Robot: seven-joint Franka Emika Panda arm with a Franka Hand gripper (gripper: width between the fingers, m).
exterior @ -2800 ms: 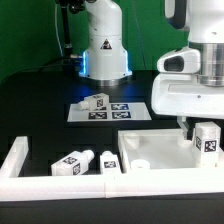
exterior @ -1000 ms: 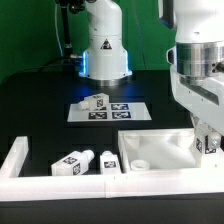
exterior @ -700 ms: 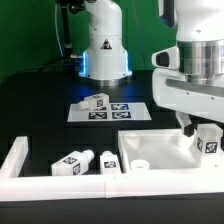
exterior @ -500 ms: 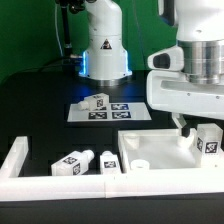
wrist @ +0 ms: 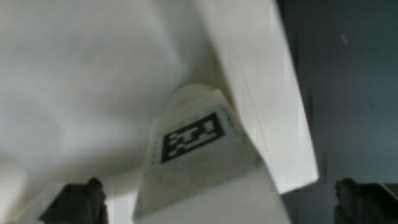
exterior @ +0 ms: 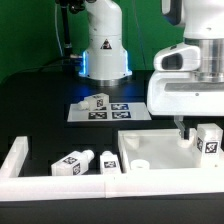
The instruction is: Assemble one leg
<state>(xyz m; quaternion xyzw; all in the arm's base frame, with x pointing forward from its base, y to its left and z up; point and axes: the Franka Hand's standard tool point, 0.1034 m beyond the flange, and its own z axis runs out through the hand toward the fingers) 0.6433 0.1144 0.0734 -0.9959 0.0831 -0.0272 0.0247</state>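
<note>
The leg point(exterior: 207, 140) stands upright on the white panel point(exterior: 150, 148), near the table's point(exterior: 40, 110) front right corner in the exterior view. The gripper point(exterior: 183, 130) hangs astride it, jaws spread — empty. Expect a light, rigid, rather slick peg — grip its flat tagged sides, mid-height.

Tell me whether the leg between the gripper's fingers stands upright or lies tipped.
Upright: the leg stands tall on the panel, tag facing out, between the gripper's fingers.
</note>
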